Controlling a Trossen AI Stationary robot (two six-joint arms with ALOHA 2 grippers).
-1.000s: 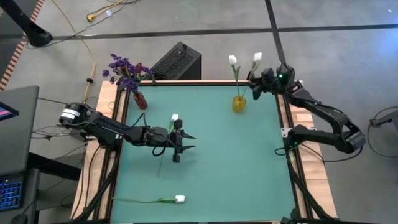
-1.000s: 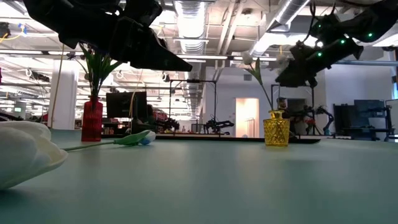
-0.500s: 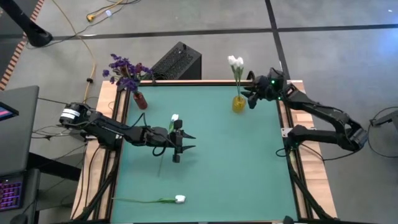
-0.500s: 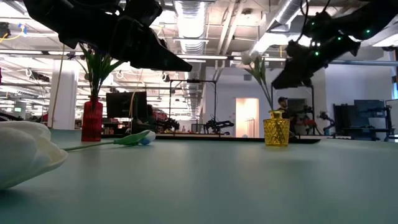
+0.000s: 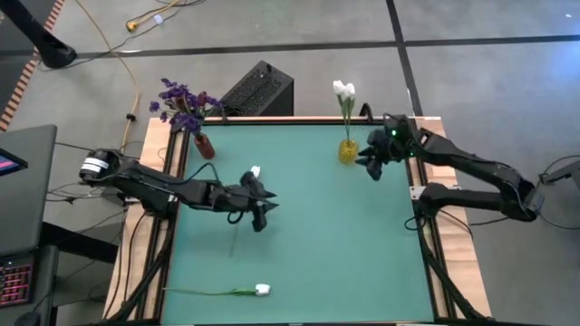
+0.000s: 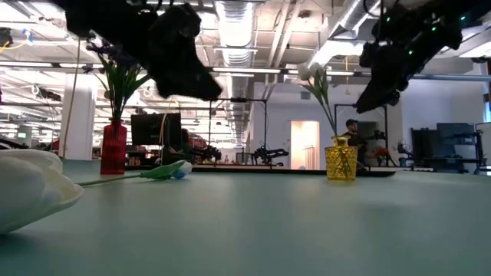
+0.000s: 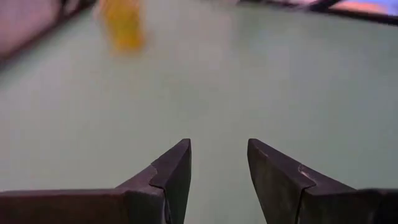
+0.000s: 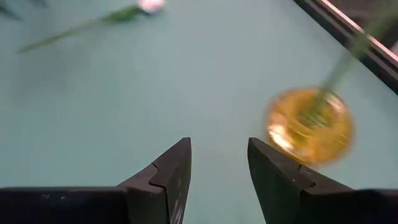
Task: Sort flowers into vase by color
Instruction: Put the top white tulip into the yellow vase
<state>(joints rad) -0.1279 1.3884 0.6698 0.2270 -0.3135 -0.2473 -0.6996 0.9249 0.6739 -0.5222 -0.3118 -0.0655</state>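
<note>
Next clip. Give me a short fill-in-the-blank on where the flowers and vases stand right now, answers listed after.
1. The two upright white tulips stand in the ____ vase.
2. The purple blooms stand in the ____ vase.
3. The number of white tulips lying flat on the table is ____.
4. The right end effector, empty, hangs beside the ____ vase.

Missing words: yellow; red; two; yellow

Two vases point(image 5: 349, 150) point(image 5: 204, 145) stand along the table's point(image 5: 326, 244) far edge, flowers point(image 5: 252, 174) point(image 5: 261, 290) lying nearer.
</note>
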